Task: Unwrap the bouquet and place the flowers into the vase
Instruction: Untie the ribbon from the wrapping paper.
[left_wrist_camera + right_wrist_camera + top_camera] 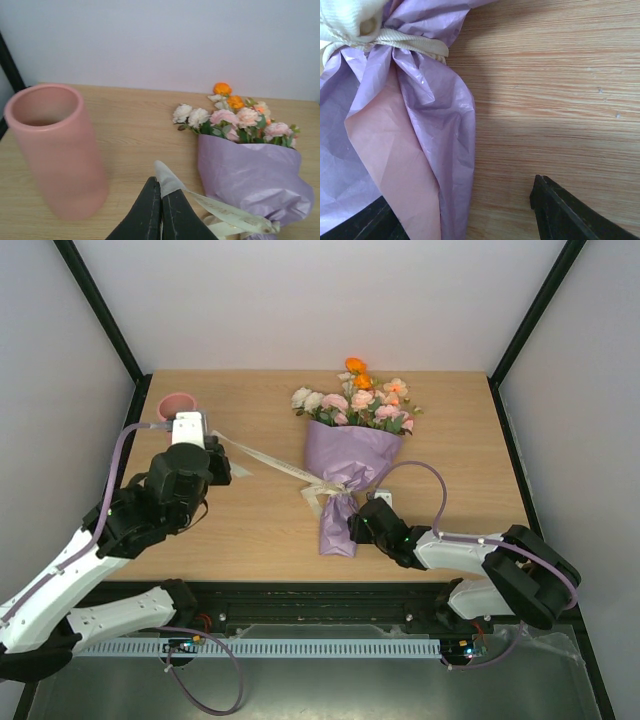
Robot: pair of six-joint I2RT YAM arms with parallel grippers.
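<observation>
Tension for untying: holding the cream ribbon (pixel 265 458) clamped taut in the left pincer (pixel 160 186) near the vase (pixel 55 150), straddling the paper tail (pixel 420 125) of the bouquet (pixel 352 452) on the counter (pixel 455 490) with the right pincer (pixel 457 202) apart, likely anchoring it against that pull.

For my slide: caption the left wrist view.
Left jaws shut on cream ribbon between salmon-pink matte cylinder vase and lilac-wrapped bouquet.

We count one bouquet (pixel 352 455), one vase (pixel 176 403) left of it, one cream ribbon (pixel 268 461) tied on it, two orange blooms (pixel 356 366) atop it
</observation>
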